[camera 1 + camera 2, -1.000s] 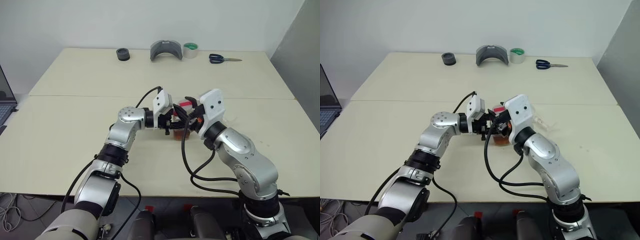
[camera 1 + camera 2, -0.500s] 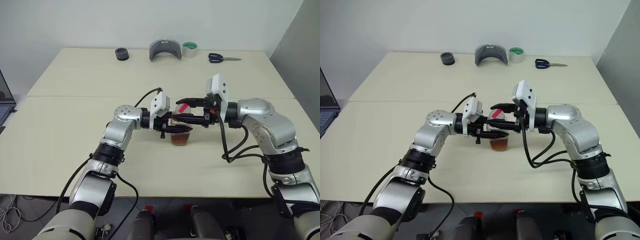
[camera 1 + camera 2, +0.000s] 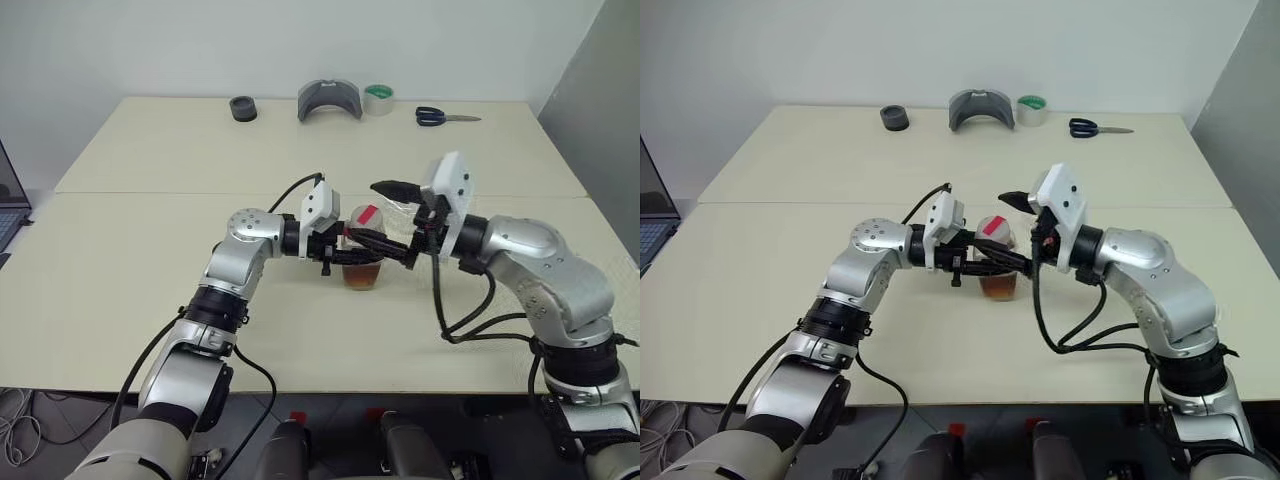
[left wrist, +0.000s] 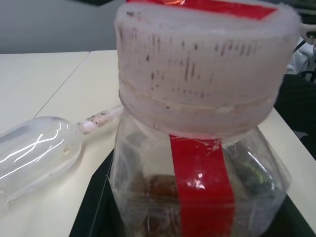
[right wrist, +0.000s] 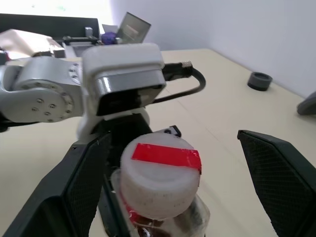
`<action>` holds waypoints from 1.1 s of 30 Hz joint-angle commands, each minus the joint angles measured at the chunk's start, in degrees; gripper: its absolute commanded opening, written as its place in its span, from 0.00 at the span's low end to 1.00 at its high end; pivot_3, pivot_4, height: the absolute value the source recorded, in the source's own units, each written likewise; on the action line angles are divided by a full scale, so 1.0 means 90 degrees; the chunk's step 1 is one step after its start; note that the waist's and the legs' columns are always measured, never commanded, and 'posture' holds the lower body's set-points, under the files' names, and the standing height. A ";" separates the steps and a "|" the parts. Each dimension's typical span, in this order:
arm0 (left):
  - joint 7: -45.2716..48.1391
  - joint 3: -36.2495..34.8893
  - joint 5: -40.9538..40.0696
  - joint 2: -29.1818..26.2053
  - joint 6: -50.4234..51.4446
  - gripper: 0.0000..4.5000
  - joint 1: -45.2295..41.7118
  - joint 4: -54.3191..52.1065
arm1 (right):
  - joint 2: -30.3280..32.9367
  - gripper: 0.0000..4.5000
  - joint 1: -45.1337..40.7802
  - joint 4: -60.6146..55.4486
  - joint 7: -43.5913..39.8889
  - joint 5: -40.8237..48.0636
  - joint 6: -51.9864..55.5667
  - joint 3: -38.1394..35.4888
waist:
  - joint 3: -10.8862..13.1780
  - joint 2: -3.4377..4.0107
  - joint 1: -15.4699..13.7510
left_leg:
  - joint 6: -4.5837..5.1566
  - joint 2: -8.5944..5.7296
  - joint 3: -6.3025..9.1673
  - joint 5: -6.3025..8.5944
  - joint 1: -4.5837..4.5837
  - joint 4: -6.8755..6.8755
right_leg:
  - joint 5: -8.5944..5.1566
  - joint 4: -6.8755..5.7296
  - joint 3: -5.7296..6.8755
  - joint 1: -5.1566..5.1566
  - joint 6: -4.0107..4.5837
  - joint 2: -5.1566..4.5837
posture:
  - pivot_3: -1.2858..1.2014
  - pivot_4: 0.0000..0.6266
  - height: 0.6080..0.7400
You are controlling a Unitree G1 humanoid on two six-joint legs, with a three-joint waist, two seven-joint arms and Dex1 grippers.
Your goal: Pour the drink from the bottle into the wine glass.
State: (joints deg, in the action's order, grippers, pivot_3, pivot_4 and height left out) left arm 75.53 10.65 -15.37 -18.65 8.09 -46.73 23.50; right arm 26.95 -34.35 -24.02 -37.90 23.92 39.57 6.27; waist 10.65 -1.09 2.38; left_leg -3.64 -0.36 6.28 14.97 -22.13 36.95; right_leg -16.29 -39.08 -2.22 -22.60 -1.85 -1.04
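The bottle stands upright near the table's front middle, and everything else is placed from it. The left gripper is clamped tight on its body from the left side, a band of amber drink showing low inside. The white cap is on, a red tape strip across its top and down the side; no writing on it can be read. Just right of the bottle, the right gripper has its jaws spread wide, one finger on the far side of the cap and one on its near side, holding nothing.

The step in hand looks like opening the bottle: the right jaws would need to close around the cap and twist it off while the left keeps the body steady.

The wine glass lies on its side on the table to the right of the bottle, a little behind it, so it probably needs standing up before any pouring.

Far behind the bottle, along the back edge, sit a black ring, a grey curved piece, a tape roll and scissors.
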 commanded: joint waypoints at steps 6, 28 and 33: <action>-0.0008 -0.0093 -0.0083 0.0068 -0.0161 0.38 -0.0081 -0.0094 | -0.0105 0.97 0.0053 -0.0128 0.0473 -0.0213 -0.0185 -0.0259 | 0.0000 0.0000 -0.0003 | 0.0000 -0.0002 -0.0003 0.0000 -0.0002 -0.0002 | 0.0000 0.0005 -0.0003 0.0000 0.0000 -0.0003 | 0.52 0.24 1.00; 0.0027 -0.0196 -0.0111 0.0046 -0.0168 0.38 -0.0319 0.0262 | -0.0078 0.97 0.0545 -0.1320 0.0498 0.1072 0.0594 -0.0454 | 0.0000 0.0000 -0.0005 | 0.0001 -0.0001 0.0000 0.0000 -0.0002 0.0000 | 0.0000 0.0002 -0.0001 0.0000 0.0000 0.0000 | 0.52 0.24 1.00; 0.0065 -0.0183 -0.0101 0.0048 -0.0198 0.38 -0.0334 0.0282 | -0.0197 0.97 0.0251 -0.0903 0.0937 0.0303 0.0262 -0.0055 | 0.0000 0.0000 0.0008 | 0.0001 0.0000 0.0000 0.0000 -0.0001 0.0000 | 0.0000 0.0000 -0.0001 -0.0001 0.0000 0.0001 | 0.52 0.24 1.00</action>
State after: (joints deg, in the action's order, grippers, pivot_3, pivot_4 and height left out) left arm 75.76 10.37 -15.32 -18.25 7.27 -48.10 27.42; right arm 25.43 -31.18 -32.16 -30.66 28.32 43.90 5.57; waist 10.64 -1.09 2.45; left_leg -3.64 -0.36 6.29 14.97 -22.15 36.94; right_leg -16.29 -39.07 -2.22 -22.61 -1.85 -1.03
